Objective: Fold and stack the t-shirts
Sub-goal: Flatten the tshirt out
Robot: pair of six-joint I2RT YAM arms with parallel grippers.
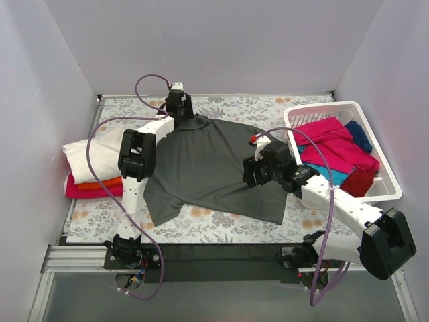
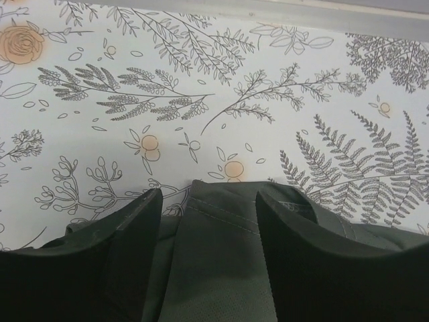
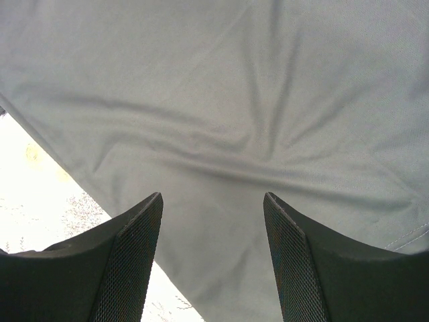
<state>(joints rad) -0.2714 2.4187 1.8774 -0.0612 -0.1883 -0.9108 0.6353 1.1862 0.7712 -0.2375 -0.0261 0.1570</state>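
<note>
A dark grey t-shirt (image 1: 208, 168) lies spread on the floral tablecloth. My left gripper (image 1: 182, 113) is at the shirt's far edge. In the left wrist view the left gripper (image 2: 209, 194) is open, with the stitched hem of the grey shirt (image 2: 214, 255) lying between its fingers. My right gripper (image 1: 252, 168) hovers over the shirt's right side. In the right wrist view the right gripper (image 3: 213, 196) is open and empty above the wrinkled grey cloth (image 3: 234, 100). At the left stands a folded stack of a white shirt (image 1: 94, 154), an orange shirt (image 1: 100, 182) and a magenta shirt (image 1: 84, 190).
A white slatted basket (image 1: 389, 191) at the right holds magenta (image 1: 328, 137), navy (image 1: 360, 134), teal (image 1: 335, 176) and maroon (image 1: 358, 181) shirts. Grey walls close in the table at the back and sides. Bare tablecloth (image 2: 201, 80) lies beyond the shirt's far edge.
</note>
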